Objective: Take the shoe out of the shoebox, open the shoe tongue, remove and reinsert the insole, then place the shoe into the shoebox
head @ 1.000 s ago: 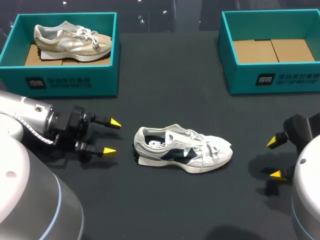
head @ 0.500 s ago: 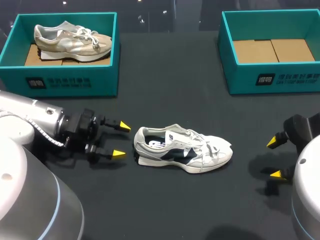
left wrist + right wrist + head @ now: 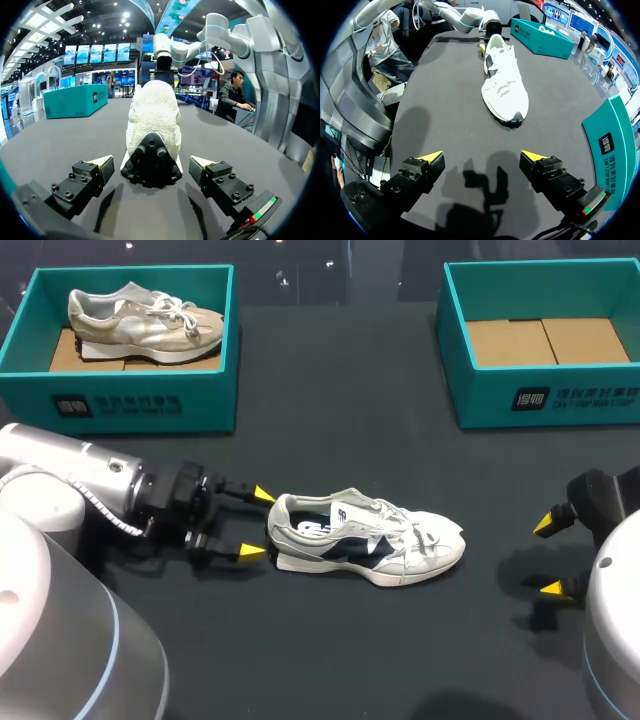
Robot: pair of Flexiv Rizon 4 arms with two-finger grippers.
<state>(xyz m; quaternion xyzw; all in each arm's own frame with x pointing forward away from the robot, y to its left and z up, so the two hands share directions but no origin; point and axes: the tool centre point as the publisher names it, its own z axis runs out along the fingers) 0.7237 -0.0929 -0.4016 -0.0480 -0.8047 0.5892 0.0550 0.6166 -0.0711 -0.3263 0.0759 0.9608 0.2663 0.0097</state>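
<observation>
Black table (image 3: 330, 420) carries everything. Left arm (image 3: 80, 480) comes in low from the left side, lying nearly flat across the surface. Right arm (image 3: 610, 510) sits at the right edge, only its wrist end over the table.

Teal shoebox (image 3: 130, 405) at far left, open top, holds a beige sneaker (image 3: 145, 322) standing upright on its sole. Second teal shoebox (image 3: 545, 400) at far right, open top, with only a brown cardboard liner (image 3: 545, 340) showing inside.

White sneaker (image 3: 365, 537) with dark side panels stands upright on the table near the middle, outside both boxes. Heel points at the left arm, toe at the right arm. Laces are tied, insole visible in the opening.

Left gripper (image 3: 257, 524): fingers spread, one yellow tip on each side of the heel's end. Left wrist view shows the heel sitting between the tips with a gap on both sides, so no contact that I can see.

Right gripper (image 3: 548, 556): fingers spread, holding nothing, well apart from the toe and in line with it in the right wrist view.
</observation>
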